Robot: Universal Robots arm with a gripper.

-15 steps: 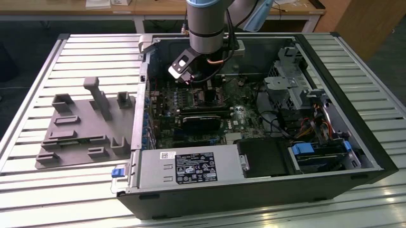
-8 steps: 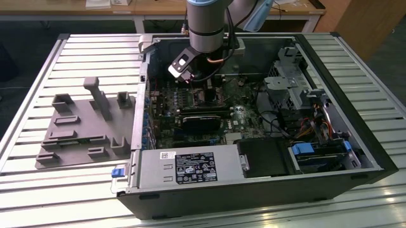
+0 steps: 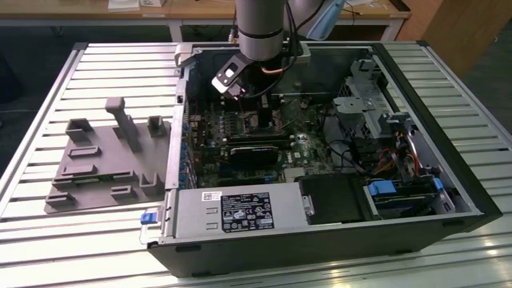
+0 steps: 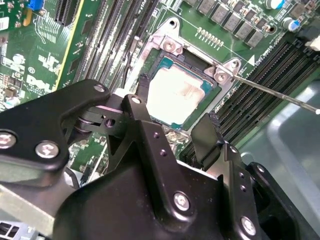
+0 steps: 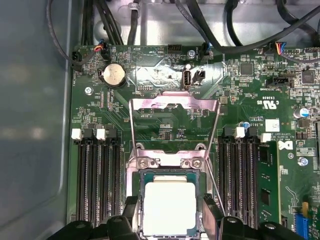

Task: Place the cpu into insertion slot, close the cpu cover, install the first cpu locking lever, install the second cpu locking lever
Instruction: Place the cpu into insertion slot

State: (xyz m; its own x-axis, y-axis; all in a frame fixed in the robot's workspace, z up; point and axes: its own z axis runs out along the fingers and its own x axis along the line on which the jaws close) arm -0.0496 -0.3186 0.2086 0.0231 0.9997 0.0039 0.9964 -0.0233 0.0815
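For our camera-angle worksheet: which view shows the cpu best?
The second wrist view: the cpu lies close and almost whole in the insertion slot, straddled by the open gripper. The first wrist view shows the cpu farther off. In the exterior view the arm stands over that spot.

cpu [image 5: 169, 206] top: uncovered | both sides: memory slots [image 5: 97, 180] | hinge side: cpu cover [image 5: 172, 103] raised

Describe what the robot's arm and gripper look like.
The arm is a smooth cylinder in grey and silver bands, with a pale blue cap beside it and dark cables running alongside. The gripper is matte black: angular linked plates joined by silver screws, ending in two slim black fingers.
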